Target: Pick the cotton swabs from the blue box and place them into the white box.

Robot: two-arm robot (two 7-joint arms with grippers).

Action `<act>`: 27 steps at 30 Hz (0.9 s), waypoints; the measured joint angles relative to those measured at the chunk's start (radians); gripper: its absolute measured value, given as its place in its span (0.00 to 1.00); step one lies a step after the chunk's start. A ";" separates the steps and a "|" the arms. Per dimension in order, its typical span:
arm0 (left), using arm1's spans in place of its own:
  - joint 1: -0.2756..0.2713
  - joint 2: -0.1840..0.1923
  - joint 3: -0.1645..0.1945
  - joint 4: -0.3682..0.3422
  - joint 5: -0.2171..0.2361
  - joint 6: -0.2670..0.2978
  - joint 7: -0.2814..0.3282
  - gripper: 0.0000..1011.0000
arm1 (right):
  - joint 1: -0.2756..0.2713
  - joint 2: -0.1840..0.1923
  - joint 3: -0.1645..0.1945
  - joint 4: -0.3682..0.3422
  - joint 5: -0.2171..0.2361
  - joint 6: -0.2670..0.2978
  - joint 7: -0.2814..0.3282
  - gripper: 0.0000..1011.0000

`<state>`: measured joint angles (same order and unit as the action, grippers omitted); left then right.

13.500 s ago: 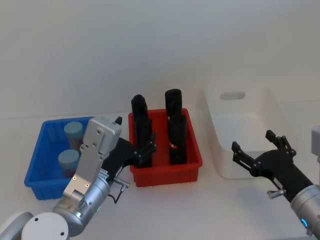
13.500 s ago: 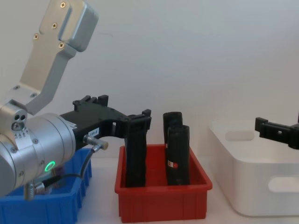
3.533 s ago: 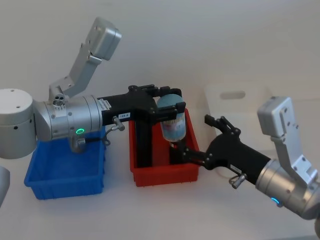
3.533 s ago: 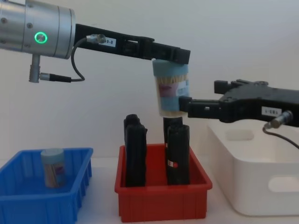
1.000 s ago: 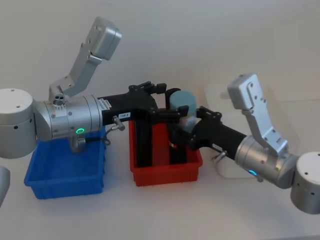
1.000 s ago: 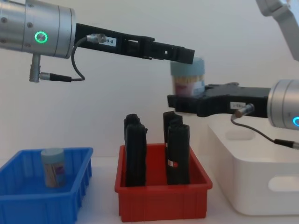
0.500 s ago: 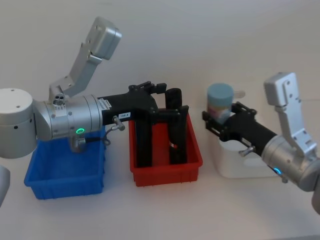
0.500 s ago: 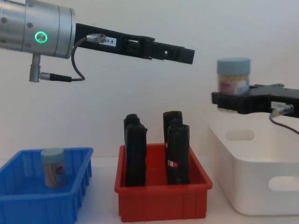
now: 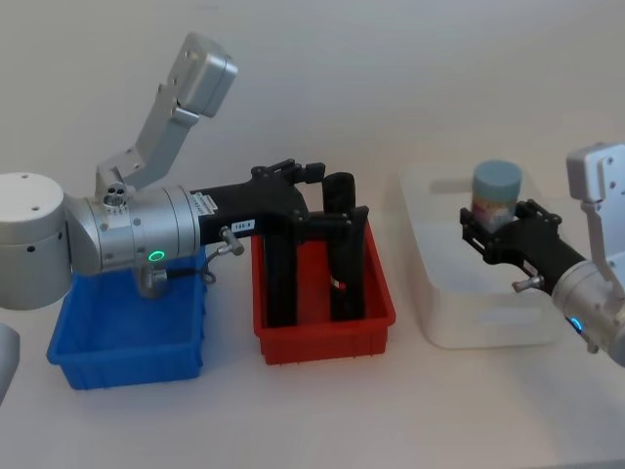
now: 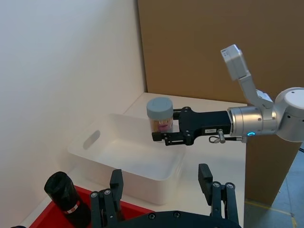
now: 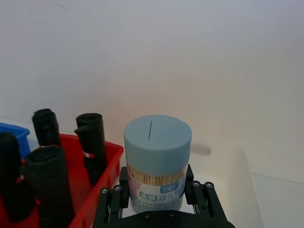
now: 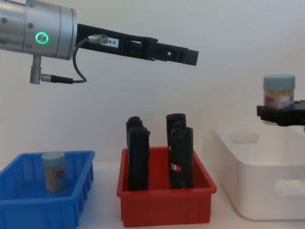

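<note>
The right gripper [image 9: 498, 229], clamped on the cotton swabs tub [image 9: 495, 188], has carried it right to hang above the white box [image 9: 483, 328]; the left gripper [image 9: 337, 195] stays spread open over the red tray [image 9: 322, 339]

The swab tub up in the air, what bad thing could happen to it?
The right tool holds the cotton swab tub up above the white box, so a drop from there might bounce or tip it. The tool grips it low, so it could tilt.

The left arm [image 9: 127, 239] hides part of the blue box [image 9: 127, 344].
</note>
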<state>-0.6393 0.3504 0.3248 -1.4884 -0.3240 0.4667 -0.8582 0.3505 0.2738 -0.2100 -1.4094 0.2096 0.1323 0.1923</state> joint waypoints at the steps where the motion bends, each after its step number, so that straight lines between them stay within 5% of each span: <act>1: 0.000 0.000 0.000 0.000 0.000 0.000 0.000 0.99 | 0.005 -0.001 0.001 0.012 0.000 0.000 -0.002 0.63; 18: 0.000 0.000 0.000 0.000 0.000 0.000 0.000 0.99 | 0.142 -0.041 -0.002 0.306 -0.014 -0.013 0.037 0.63; 27: 0.000 0.000 0.000 0.000 0.000 0.000 0.000 0.99 | 0.178 -0.053 -0.007 0.385 -0.017 -0.029 0.062 0.85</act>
<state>-0.6393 0.3504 0.3247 -1.4884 -0.3240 0.4667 -0.8582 0.5285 0.2208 -0.2165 -1.0245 0.1931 0.1030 0.2540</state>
